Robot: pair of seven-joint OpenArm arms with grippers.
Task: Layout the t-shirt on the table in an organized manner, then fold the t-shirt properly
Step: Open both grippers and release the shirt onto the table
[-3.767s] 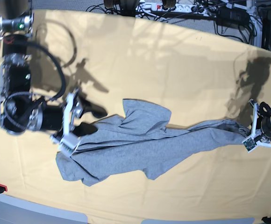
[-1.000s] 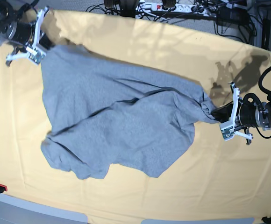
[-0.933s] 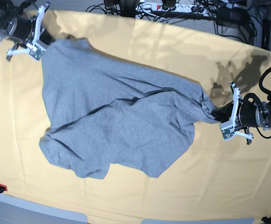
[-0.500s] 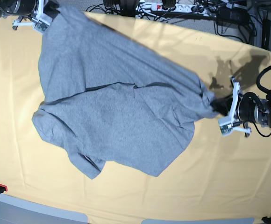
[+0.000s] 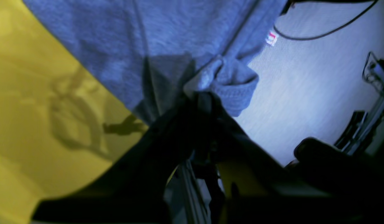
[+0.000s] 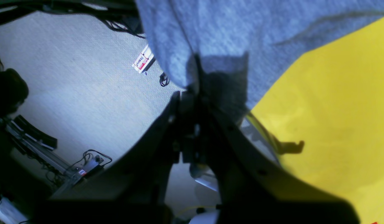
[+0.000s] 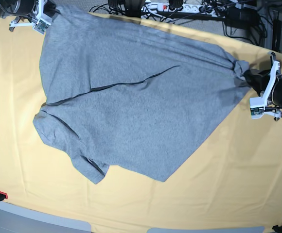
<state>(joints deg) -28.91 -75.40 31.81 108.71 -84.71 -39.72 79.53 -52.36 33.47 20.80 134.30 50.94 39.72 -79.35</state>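
The heather-grey t-shirt (image 7: 131, 107) hangs stretched between my two grippers, plain side showing, with one dark fold line running across its middle. Its lower part and a sleeve (image 7: 90, 167) rest on the yellow table (image 7: 257, 160). My right gripper (image 7: 47, 15) is at the table's far left corner, shut on a shirt edge (image 6: 192, 71). My left gripper (image 7: 245, 75) is near the far right edge, shut on a bunched corner of the shirt (image 5: 229, 84). Both wrist views show dark fingers pinching grey cloth, with the table (image 5: 39, 93) (image 6: 335, 109) below.
Cables and a power strip (image 7: 170, 7) lie on the floor beyond the table's far edge. Grey floor (image 5: 304, 93) shows past both grippers in the wrist views. A small red tag (image 7: 0, 195) sits at the front left corner.
My left gripper has moved back and to the right, pulling the shirt taut and wider. The middle wrinkles have flattened. My right gripper has stayed at the far left corner.
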